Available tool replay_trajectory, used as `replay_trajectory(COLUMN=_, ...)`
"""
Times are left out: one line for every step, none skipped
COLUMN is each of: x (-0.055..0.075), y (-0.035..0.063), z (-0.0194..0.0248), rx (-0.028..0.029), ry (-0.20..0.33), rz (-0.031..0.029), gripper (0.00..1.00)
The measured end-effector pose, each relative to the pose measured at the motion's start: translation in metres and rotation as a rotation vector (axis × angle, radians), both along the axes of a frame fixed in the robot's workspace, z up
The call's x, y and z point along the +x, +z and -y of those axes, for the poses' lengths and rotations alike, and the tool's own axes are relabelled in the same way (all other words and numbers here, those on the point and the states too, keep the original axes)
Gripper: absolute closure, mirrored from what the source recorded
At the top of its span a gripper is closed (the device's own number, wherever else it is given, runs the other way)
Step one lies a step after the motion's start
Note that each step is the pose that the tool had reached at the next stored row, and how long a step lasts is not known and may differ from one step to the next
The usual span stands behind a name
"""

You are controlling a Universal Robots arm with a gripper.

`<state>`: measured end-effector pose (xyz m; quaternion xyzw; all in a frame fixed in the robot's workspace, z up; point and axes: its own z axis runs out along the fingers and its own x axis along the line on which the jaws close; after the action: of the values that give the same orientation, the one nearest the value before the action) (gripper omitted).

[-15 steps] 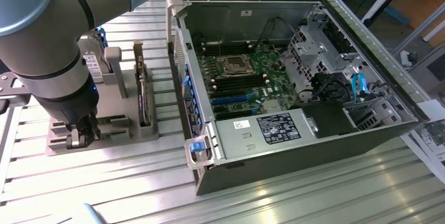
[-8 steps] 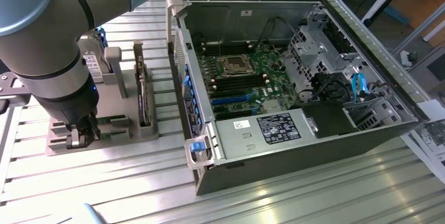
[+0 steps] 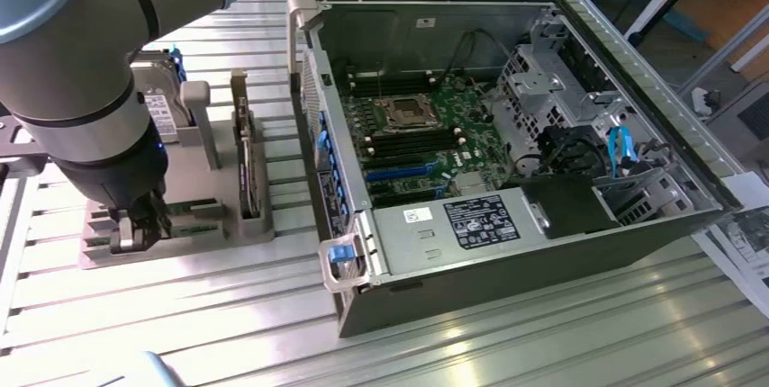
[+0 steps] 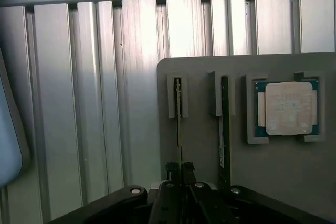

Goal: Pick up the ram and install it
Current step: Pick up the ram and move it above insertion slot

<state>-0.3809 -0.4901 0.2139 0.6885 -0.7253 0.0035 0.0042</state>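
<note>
Status from my end: arm [image 3: 72,72] was down over the grey fixture [image 3: 193,241] on the table [image 3: 481,351], wrist pointing straight at the fixture's base.

Ram [image 4: 179,114] sat on edge in the fixture's outermost narrow slot, the one nearest the fixture's edge with bare table beyond it. It read as a thin greenish line running along the slot.

Fingers [image 4: 171,172] were clenched on the ram around the middle of its length, one finger on each face of the stick, almost no gap between them. The contact patch was partly hidden behind the finger bodies, so I'd call it a grasp, probably not a full-depth one. Ram looked seated in the slot, not lifted.

Next slot inward on the fixture held a second dark-green board [image 4: 224,129], also on edge, parallel to the ram and apart from it. Beyond that, the processor chip [image 4: 286,108] lay flat in its square pocket in the fixture.

On the far part of the fixture I saw an upright dark card [image 3: 247,157] standing in its holder.

Open PC case [image 3: 397,22] lay on its side just beside the fixture, on the exterior view's right of it, with the motherboard [image 3: 445,144] exposed.
</note>
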Motion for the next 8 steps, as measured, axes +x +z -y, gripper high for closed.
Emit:
replay_trajectory(x=0.000, y=0.0020, z=0.0000, rx=-0.0001, ry=0.000, rz=-0.0001, gripper=0.87)
replay_trajectory(x=0.000, y=0.0046, z=0.0000, rx=0.0000, ry=0.000, rz=0.0000, gripper=0.87)
replay_trajectory(x=0.000, y=0.0064, z=0.0000, rx=-0.0001, ry=0.000, rz=-0.0001, gripper=0.87)
replay_trajectory(x=0.000, y=0.0113, z=0.0000, rx=0.0000, ry=0.000, rz=0.0000, gripper=0.87)
replay_trajectory(x=0.000, y=0.0160, z=0.0000, rx=0.0000, ry=0.000, rz=-0.0001, gripper=0.87)
replay_trajectory(x=0.000, y=0.0196, z=0.0000, rx=-0.0001, ry=0.000, rz=-0.0001, gripper=0.87)
replay_trajectory(x=0.000, y=0.0213, z=0.0000, rx=0.0000, ry=0.000, rz=0.0000, gripper=0.87)
replay_trajectory(x=0.000, y=0.0247, z=0.0000, rx=0.0000, ry=0.000, rz=-0.0001, gripper=0.87)
